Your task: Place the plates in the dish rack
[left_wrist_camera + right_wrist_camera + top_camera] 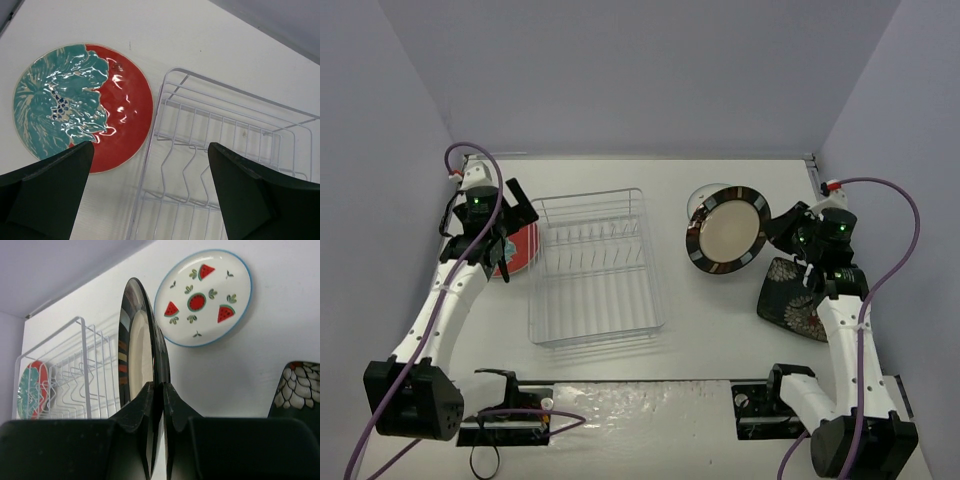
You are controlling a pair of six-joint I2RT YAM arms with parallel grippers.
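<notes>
The right gripper [156, 387] is clamped on the rim of the striped-rim plate [142, 350], which is lifted on edge right of centre in the top view, its tan face tilted up toward the camera. The dish rack [595, 300] sits at centre-left with no plate in it, so 4 plates remain to load and this looks like the 1st.

To do the carry well, I would move the plate left across the table [710, 330] with its lower edge above the rack's right wall, then turn it so its face runs parallel to the slots between the prongs. Lower it on edge between 2 prong rows and open only once the rim rests on the wires. The pinch is narrow, so a quick swing could let the plate pivot.

The watermelon plate [202, 297] lies flat at upper right and the black square plate [300, 385] at lower right. The left gripper [150, 146] hangs wide open and holding nothing over the red plate [120, 100], which lies just left of the rack.
</notes>
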